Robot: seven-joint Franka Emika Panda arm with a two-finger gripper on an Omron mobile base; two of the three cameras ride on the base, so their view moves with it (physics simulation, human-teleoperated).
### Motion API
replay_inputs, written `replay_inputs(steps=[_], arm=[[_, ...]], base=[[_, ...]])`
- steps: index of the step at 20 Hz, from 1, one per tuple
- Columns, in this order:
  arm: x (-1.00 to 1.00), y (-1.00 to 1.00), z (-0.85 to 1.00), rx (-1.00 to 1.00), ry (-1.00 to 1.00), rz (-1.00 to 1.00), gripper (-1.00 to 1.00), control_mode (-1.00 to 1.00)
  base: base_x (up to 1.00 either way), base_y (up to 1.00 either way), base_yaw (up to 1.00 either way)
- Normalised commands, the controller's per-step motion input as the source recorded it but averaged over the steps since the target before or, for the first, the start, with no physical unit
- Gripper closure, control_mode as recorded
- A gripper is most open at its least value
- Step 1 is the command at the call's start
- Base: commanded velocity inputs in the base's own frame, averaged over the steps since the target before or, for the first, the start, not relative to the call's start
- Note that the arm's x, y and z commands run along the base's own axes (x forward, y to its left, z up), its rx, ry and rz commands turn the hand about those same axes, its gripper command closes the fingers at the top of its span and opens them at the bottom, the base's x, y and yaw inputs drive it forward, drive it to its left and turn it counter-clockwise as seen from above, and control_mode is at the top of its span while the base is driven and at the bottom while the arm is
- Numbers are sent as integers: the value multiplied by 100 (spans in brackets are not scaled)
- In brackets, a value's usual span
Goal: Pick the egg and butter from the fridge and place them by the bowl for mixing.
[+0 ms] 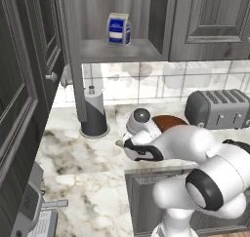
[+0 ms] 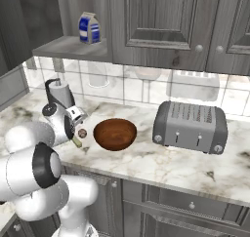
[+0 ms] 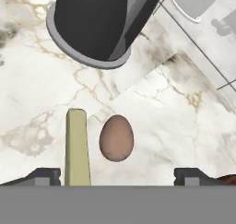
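From the left base view, my arm reaches over the marble counter (image 1: 73, 153) toward the back wall. The hand (image 1: 122, 144) sits low just in front of the bowl (image 1: 168, 121), whose reddish-brown rim shows behind the wrist. A pale tip of the butter (image 1: 118, 143) pokes out at the hand's left edge; I cannot tell how the fingers stand from here. The paper towel holder (image 1: 93, 115) stands to the left, a grey toaster (image 1: 218, 109) to the right, and a blue-and-white carton (image 1: 118, 29) sits on the open cabinet shelf above.

From the right base view, the hand (image 2: 78, 136) hangs over the counter (image 2: 161, 163) just left of the bowl (image 2: 114, 134). The egg (image 2: 82, 132) lies on the marble between hand and bowl, close to the bowl's rim but apart from it. The butter (image 2: 77, 142) lies just beside the egg, on the side away from the bowl. The toaster (image 2: 190, 127) stands well to the right of the bowl, and the carton (image 2: 90, 28) is on the shelf.

In the hand view, the 2 finger tips (image 3: 44, 176) are spread wide at the bottom corners, gripping nothing. Between them, the egg (image 3: 116, 138) rests on the counter (image 3: 175, 126), with the butter (image 3: 77, 147) lying alongside it at its left, a thin gap between the 2. The dark base of the paper towel holder (image 3: 99, 25) stands beyond them.
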Motion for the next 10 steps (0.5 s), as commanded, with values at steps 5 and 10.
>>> replay_inputs(steps=[5, 10], arm=[[-100, -55, 35, 0, 0, 2, -100, -100], [-86, -77, 14, 11, -12, 1, -100, -100]], base=[[0, 0, 0], [0, 0, 0]])
